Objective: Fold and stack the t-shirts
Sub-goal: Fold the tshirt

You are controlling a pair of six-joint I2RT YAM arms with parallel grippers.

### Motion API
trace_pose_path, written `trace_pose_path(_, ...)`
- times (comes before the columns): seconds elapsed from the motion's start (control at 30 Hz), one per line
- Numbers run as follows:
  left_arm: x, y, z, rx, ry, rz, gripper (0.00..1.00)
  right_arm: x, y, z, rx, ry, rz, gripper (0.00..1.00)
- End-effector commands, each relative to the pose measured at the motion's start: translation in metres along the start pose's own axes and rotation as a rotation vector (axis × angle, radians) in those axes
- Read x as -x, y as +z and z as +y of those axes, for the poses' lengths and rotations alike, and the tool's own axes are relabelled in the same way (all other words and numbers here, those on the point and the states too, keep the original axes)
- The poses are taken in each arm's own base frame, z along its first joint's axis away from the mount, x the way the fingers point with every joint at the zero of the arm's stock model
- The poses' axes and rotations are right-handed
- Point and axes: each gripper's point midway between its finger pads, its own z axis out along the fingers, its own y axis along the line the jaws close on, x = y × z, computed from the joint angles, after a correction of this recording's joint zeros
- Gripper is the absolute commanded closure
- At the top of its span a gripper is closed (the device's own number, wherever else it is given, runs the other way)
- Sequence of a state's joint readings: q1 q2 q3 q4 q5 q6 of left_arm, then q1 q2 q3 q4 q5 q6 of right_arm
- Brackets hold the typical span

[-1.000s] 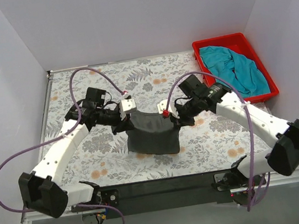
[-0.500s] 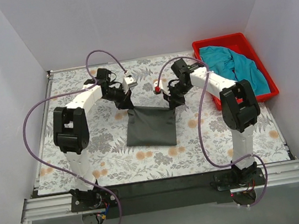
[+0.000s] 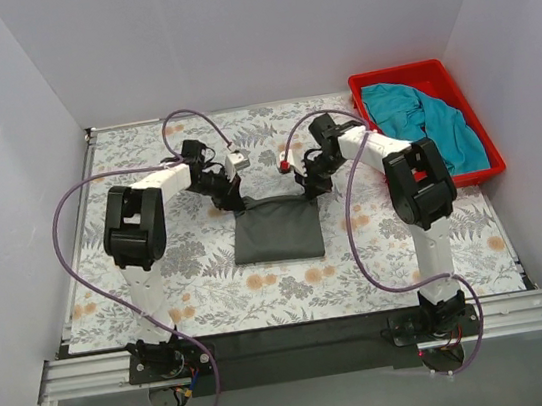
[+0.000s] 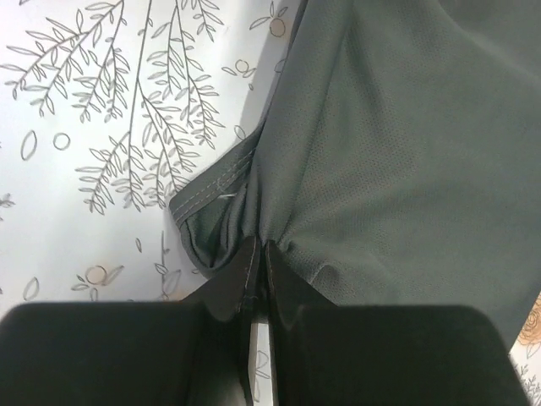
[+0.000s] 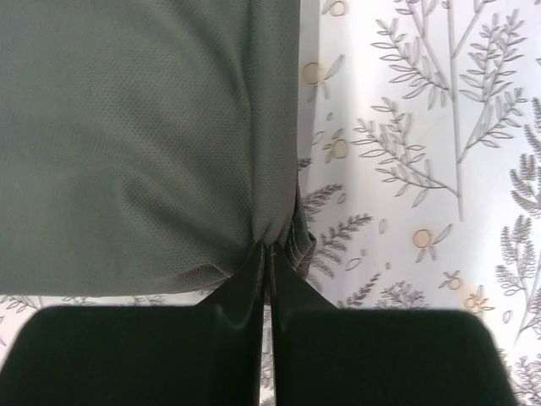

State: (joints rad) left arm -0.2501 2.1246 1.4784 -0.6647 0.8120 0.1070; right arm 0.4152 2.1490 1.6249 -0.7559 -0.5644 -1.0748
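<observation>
While it lies folded flat at the middle of the table (image 3: 170, 278), grey shirt (image 3: 277, 230) pinched at both far corners, left gripper (image 3: 235, 205) clamped on the left corner, right gripper (image 3: 312, 190) clamped on the right corner, teal shirt (image 3: 422, 126) heaped in red bin (image 3: 399, 72).

text: none legible | labels: none | small marks possibly unresolved

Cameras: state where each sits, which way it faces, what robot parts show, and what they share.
Top external: above and behind, looking down; left arm, right arm, grey t-shirt, red bin.
Left wrist: on left arm, facing down; left claw shut on shirt corner.
Right wrist: mirrored, right claw pinching the other corner.
Shared: the grey t-shirt.
</observation>
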Motion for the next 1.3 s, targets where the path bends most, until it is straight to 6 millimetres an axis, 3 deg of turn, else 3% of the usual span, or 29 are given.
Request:
trace_pose_path(0.0, -0.007, -0.010, -0.027, -0.022, -0.049, -0.004, 1.00, -0.012, 0.009, 0.029, 0.044, 0.030, 0.028, 0.99)
trace_pose_path(0.03, -0.005, -0.014, -0.038, -0.028, -0.039, -0.009, 1.00, -0.011, 0.009, 0.035, 0.048, 0.032, 0.027, 0.99)
trace_pose_path(0.1, -0.024, -0.012, -0.059, -0.056, -0.052, 0.019, 1.00, -0.011, 0.005, 0.050, 0.061, 0.039, 0.025, 0.99)
trace_pose_path(0.17, -0.017, -0.021, -0.065, -0.039, -0.039, -0.002, 1.00, -0.002, -0.004, 0.058, 0.053, 0.030, 0.008, 0.99)
trace_pose_path(0.33, 0.019, -0.038, -0.040, 0.031, -0.022, -0.058, 1.00, 0.009, -0.017, 0.049, 0.014, 0.009, -0.014, 0.99)
trace_pose_path(0.5, 0.020, -0.027, -0.018, 0.017, -0.054, -0.027, 0.98, 0.007, -0.014, 0.025, -0.016, 0.019, 0.003, 0.97)
trace_pose_path(0.53, 0.021, -0.027, -0.013, 0.027, -0.059, -0.028, 0.95, 0.006, -0.015, 0.021, -0.024, 0.030, 0.005, 0.93)
trace_pose_path(0.57, 0.025, -0.028, -0.009, 0.036, -0.065, -0.038, 0.84, 0.012, -0.020, 0.012, -0.048, 0.029, -0.005, 0.79)
trace_pose_path(0.6, 0.029, -0.032, -0.001, 0.064, -0.063, -0.050, 0.80, 0.014, -0.024, 0.007, -0.066, 0.045, -0.009, 0.68)
trace_pose_path(0.67, 0.039, -0.042, 0.007, 0.094, -0.116, -0.088, 0.72, 0.028, -0.043, -0.009, -0.128, 0.045, -0.030, 0.59)
trace_pose_path(0.77, 0.064, -0.075, 0.026, 0.165, -0.152, -0.195, 0.64, 0.046, -0.076, -0.029, -0.210, 0.133, -0.099, 0.44)
trace_pose_path(0.8, 0.067, -0.083, 0.025, 0.172, -0.239, -0.233, 0.63, 0.060, -0.091, -0.033, -0.229, 0.153, -0.147, 0.44)
trace_pose_path(0.83, 0.085, -0.107, 0.022, 0.194, -0.236, -0.317, 0.63, 0.064, -0.101, -0.032, -0.234, 0.231, -0.183, 0.44)
trace_pose_path(0.87, 0.090, -0.114, 0.016, 0.194, -0.267, -0.346, 0.63, 0.077, -0.115, -0.024, -0.237, 0.253, -0.228, 0.46)
trace_pose_path(0.9, 0.094, -0.120, 0.008, 0.195, -0.293, -0.367, 0.63, 0.081, -0.114, -0.010, -0.188, 0.300, -0.268, 0.47)
trace_pose_path(0.93, 0.089, -0.112, -0.015, 0.114, -0.377, -0.379, 0.64, 0.087, -0.114, 0.004, -0.150, 0.341, -0.296, 0.48)
trace_pose_path(0.97, 0.097, -0.119, -0.035, 0.084, -0.374, -0.406, 0.64, 0.099, -0.121, 0.022, -0.108, 0.438, -0.345, 0.52)
trace_pose_path(1.0, 0.095, -0.115, -0.047, 0.058, -0.422, -0.411, 0.64, 0.115, -0.121, 0.031, -0.054, 0.449, -0.421, 0.54)
trace_pose_path(1.03, 0.086, -0.101, -0.063, 0.006, -0.510, -0.411, 0.64, 0.105, -0.103, 0.052, 0.021, 0.550, -0.428, 0.57)
trace_pose_path(1.07, 0.087, -0.100, -0.078, -0.019, -0.533, -0.421, 0.64, 0.116, -0.108, 0.067, 0.076, 0.640, -0.475, 0.57)
trace_pose_path(1.1, 0.085, -0.090, -0.089, -0.043, -0.558, -0.408, 0.64, 0.123, -0.104, 0.063, 0.067, 0.632, -0.528, 0.58)
trace_pose_path(1.17, 0.070, -0.071, -0.098, -0.056, -0.656, -0.391, 0.64, 0.116, -0.084, 0.084, 0.136, 0.730, -0.515, 0.58)
trace_pose_path(1.23, 0.063, -0.057, -0.104, -0.086, -0.697, -0.385, 0.64, 0.112, -0.071, 0.085, 0.150, 0.754, -0.514, 0.59)
trace_pose_path(1.27, 0.055, -0.049, -0.105, -0.089, -0.751, -0.366, 0.64, 0.100, -0.057, 0.086, 0.171, 0.803, -0.488, 0.59)
